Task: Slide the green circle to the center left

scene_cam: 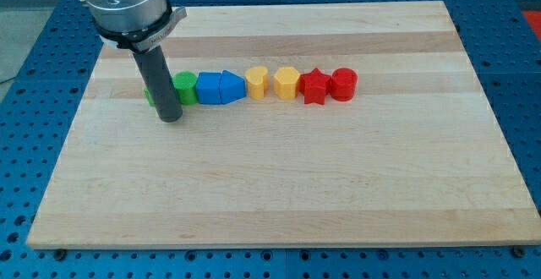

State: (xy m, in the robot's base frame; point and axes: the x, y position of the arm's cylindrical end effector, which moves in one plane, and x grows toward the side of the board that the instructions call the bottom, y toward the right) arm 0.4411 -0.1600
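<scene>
Green circle (pixel 186 88) sits second from left in the block row on the bench (pixel 279 186), touching blue cube (pixel 208 87), partly hidden behind rod, my tip (pixel 171 118) just beside its lower left; no jaws on this rig.
</scene>
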